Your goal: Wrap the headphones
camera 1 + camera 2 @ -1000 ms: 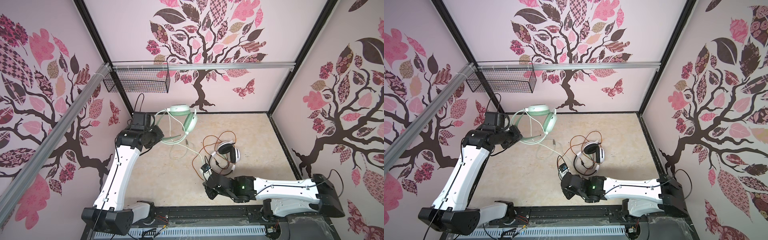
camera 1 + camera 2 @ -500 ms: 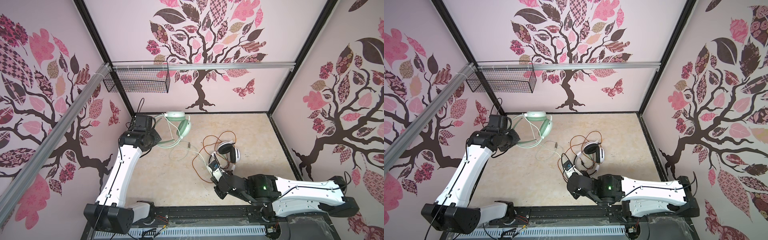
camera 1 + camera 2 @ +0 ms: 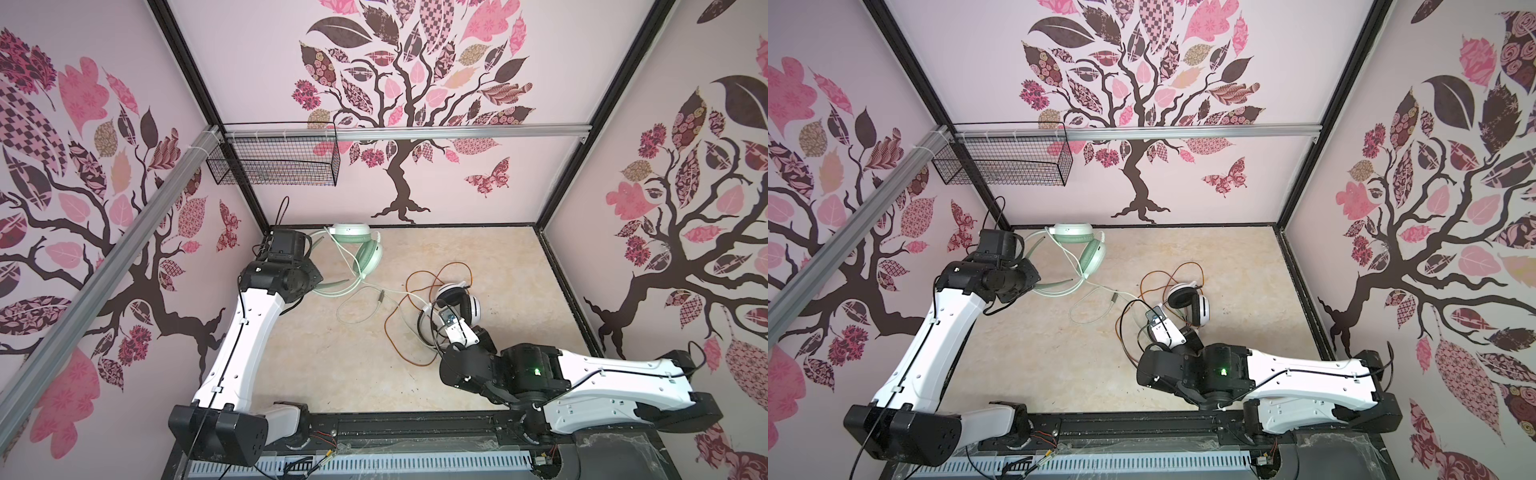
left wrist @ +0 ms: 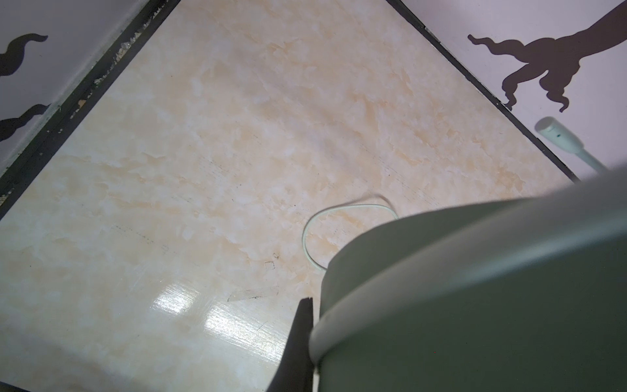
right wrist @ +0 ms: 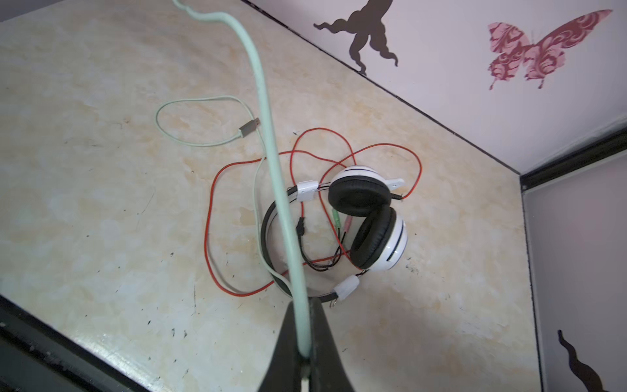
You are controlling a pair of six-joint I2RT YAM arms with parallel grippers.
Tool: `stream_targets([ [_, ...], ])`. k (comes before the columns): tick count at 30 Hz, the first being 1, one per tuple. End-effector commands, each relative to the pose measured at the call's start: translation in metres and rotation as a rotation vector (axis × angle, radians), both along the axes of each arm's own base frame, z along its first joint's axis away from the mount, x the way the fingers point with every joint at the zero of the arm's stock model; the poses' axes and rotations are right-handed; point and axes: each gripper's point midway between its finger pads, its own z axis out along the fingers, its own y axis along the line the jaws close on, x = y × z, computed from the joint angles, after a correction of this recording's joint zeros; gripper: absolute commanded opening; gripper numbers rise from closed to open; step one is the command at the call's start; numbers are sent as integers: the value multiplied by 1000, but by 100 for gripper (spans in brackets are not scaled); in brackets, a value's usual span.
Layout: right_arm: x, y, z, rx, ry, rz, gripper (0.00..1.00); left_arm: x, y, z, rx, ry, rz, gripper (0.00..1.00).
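**At the rear-left corner a headset is anchored while its cable is held with some slack**

Far to the left, the left arm [image 3: 249,332] rises from the front edge and bends its wrist over the mint-green headset [image 3: 365,253], which sits close to the back wall. The left jaws are closed. In the left wrist view one dark finger [image 4: 302,339] lies tight against the headset's body [image 4: 475,288], so they seem to grip it, though the contact itself is hidden. The headset is lifted off the tabletop. The microphone boom [image 4: 556,135] points toward the wall. This hold probably serves as an anchor, keeping the headset fixed so cable can be wound round it.

Moving toward the middle, the pale green cable [image 5: 271,152] leaves the headset and crosses the tabletop [image 3: 332,374]. A slack loop of it, ending in the USB plug [image 5: 249,127], lies flat.

On the right side, the right arm [image 3: 602,374] stretches low from the front corner, forearm nearly level. The right jaws are pinched shut on the pale green cable, which runs out of them in a loose curve. That suits guiding it into turns.

Beneath them the white-and-black headset [image 5: 369,217] lies on the tabletop, not gripped by either arm. Its orange-red cable [image 5: 207,230] sprawls in loose loops that the green strand crosses, so the two could snag.
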Motion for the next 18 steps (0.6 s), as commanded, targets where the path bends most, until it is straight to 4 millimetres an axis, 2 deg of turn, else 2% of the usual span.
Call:
stream_targets([
  [1,9,-9,25,-32,-91,-63,0,9,-5,2,-39,-44,0,0],
  [4,5,4,33,-27,-85,-10,0,8,5,-5,13,-22,35,0],
  [9,-20,43,47,-24,-137,216,0,9,13,-24,68,52,53,0],
  [13,-21,59,58,-107,-186,275,0,9,11,-33,117,96,30,0],
  [18,-16,80,84,-159,-291,309,0,3,-7,-33,251,94,-56,0],
])
